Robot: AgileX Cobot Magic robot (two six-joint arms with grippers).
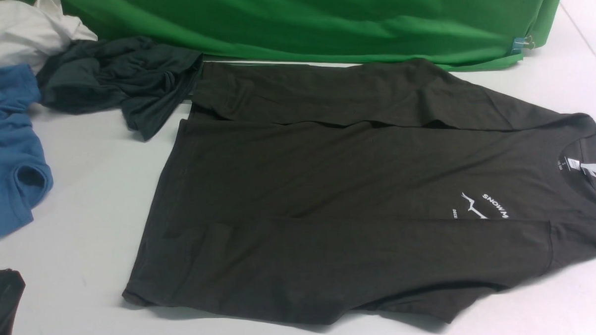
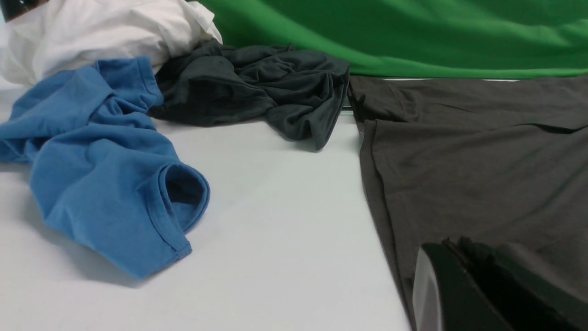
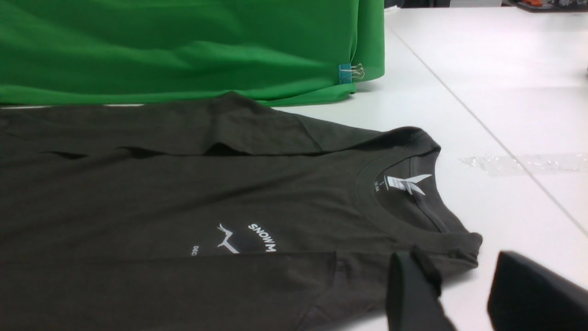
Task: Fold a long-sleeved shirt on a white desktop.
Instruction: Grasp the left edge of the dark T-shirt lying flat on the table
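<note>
The long-sleeved shirt (image 1: 327, 188) lies flat on the white desktop (image 1: 88, 214), neck to the right, hem to the left. Both sleeves are folded in along the body. Its white "SNOWM" print (image 3: 262, 236) and neck label (image 3: 404, 183) face up. My left gripper (image 2: 452, 243) hovers well above the desktop near the hem's near corner, its fingers pressed together with nothing seen between them; it shows as a dark shape (image 1: 1, 291) at the front view's bottom left. My right gripper (image 3: 459, 276) stands open beside the shirt's near shoulder, one finger (image 3: 411, 280) overlapping the cloth edge. It is outside the front view.
A green cloth (image 1: 303, 19) hangs along the back, held by a blue binder clip (image 3: 345, 73). A crumpled charcoal garment (image 1: 117, 77), a blue shirt (image 1: 8, 147) and a white garment (image 1: 25, 29) are piled at the left. A strip of clear tape (image 3: 523, 162) lies right of the collar.
</note>
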